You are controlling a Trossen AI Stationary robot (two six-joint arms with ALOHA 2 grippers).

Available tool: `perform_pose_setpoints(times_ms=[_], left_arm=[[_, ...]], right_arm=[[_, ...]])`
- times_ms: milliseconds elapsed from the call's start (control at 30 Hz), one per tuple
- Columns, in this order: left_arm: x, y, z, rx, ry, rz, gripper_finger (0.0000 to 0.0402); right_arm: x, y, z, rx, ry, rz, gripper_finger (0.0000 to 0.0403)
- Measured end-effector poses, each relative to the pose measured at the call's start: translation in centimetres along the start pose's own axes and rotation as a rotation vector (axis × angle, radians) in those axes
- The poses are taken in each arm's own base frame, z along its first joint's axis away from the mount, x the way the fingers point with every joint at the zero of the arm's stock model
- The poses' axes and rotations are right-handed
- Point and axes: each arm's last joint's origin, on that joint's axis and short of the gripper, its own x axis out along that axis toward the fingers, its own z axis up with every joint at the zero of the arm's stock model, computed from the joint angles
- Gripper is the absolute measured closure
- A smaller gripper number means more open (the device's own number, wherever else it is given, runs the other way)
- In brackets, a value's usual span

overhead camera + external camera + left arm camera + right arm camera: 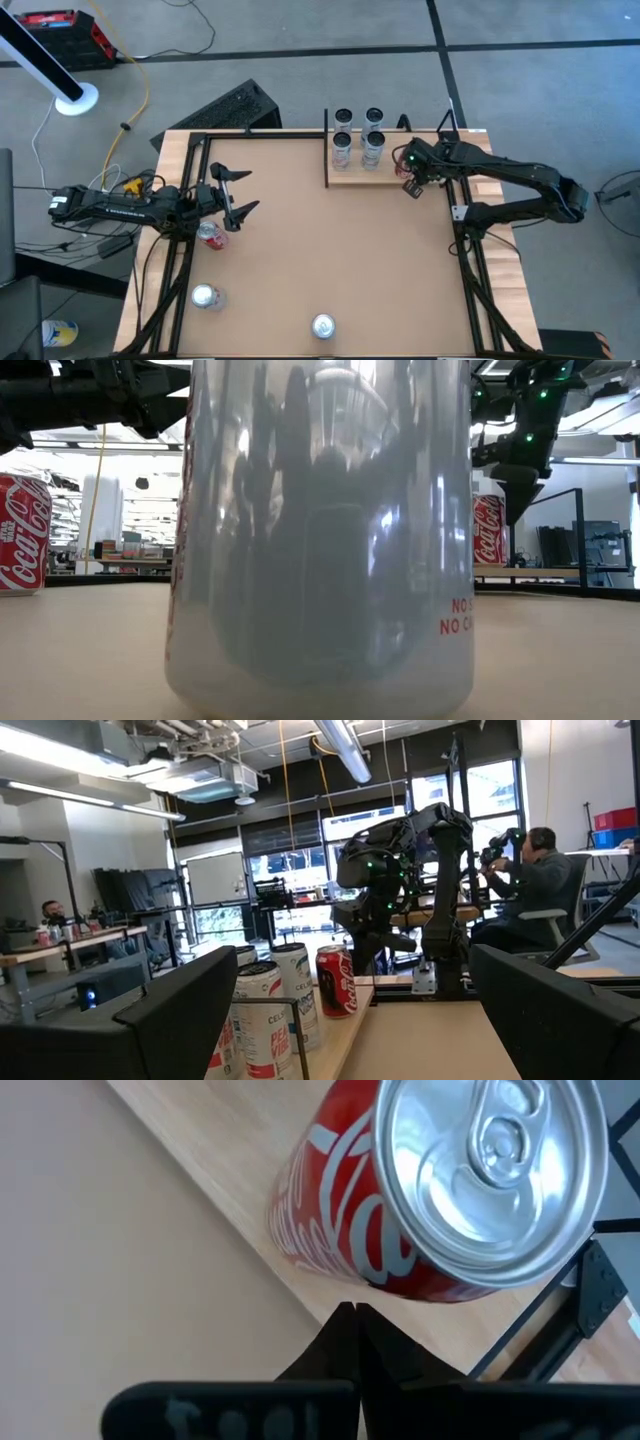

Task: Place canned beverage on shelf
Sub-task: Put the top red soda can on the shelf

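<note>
The pale wood shelf [385, 172] lies at the table's far right, with a black rail along its left end. Several pale cans [358, 132] stand on it. A red cola can [440, 1190] stands upright on the shelf's right part; it also shows in the low view [488, 530] and the left wrist view [335, 980]. My right gripper [355, 1320] is shut and empty, just beside and above this can. My left gripper [240, 191] is open and empty over the table's left part, beside another red can [212, 236] that stands on the table.
Two silver cans stand near the table's front edge [205, 297] [323, 326]; the latter fills the low view [320, 540]. People sit in the room beyond the table [530, 870]. Bare tabletop [340, 250] lies between the arms.
</note>
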Motion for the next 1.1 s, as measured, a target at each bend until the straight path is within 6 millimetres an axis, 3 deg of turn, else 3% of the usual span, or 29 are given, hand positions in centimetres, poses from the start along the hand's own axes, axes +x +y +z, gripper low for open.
perform_pose_setpoints(times_ms=[533, 867, 1100], left_arm=[[0.0, 0.0, 0.0, 0.0, 0.001, 0.0, 0.0016], [0.0, 0.0, 0.0, 0.011, 0.004, -0.001, 0.0016], [0.0, 0.0, 0.0, 0.008, 0.004, -0.001, 0.0016]], right_arm=[[0.1, -0.4, 1.5, 0.036, -0.141, 0.002, 0.0382], [0.1, -0.2, 1.2, 0.032, -0.107, 0.035, 0.0386], [0.0, -0.6, 1.7, 0.061, -0.16, -0.055, 0.0386]])
